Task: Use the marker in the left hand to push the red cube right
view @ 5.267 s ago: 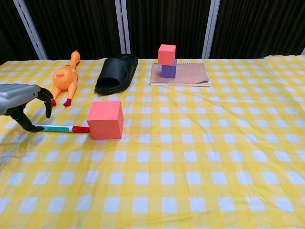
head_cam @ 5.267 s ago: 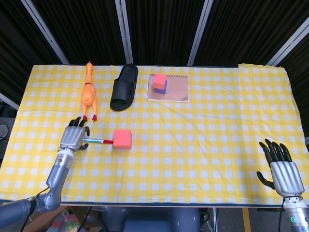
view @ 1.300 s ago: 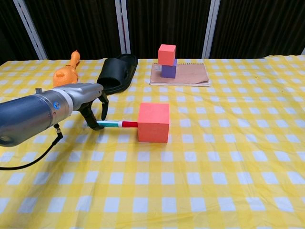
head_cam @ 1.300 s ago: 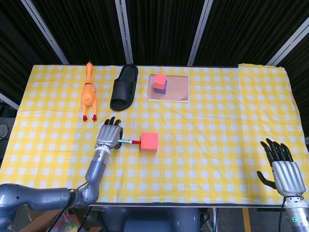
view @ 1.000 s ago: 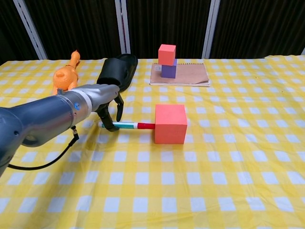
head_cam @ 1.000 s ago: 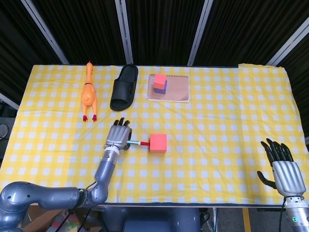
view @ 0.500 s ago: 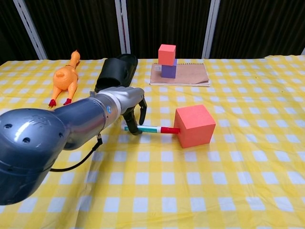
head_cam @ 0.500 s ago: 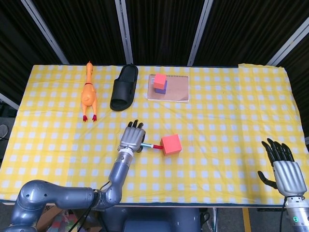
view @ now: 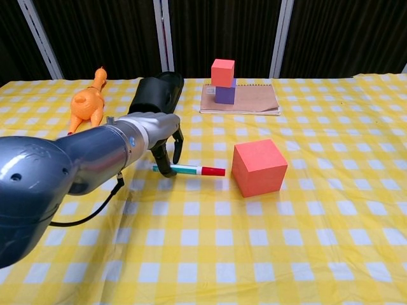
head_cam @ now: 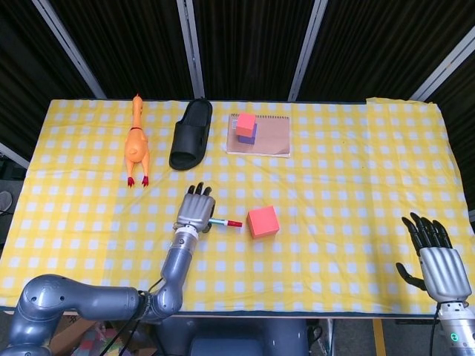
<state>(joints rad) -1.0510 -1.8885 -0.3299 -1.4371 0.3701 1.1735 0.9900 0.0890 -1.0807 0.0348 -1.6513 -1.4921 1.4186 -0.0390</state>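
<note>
Now the marker is gripped by the left hand, its long axis pointing right at the cube, a small gap beyond its tip.

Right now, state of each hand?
Left hand: holding the marker, whose red tip sits apart from the red cube.
Right hand: open, holding nothing.
</note>
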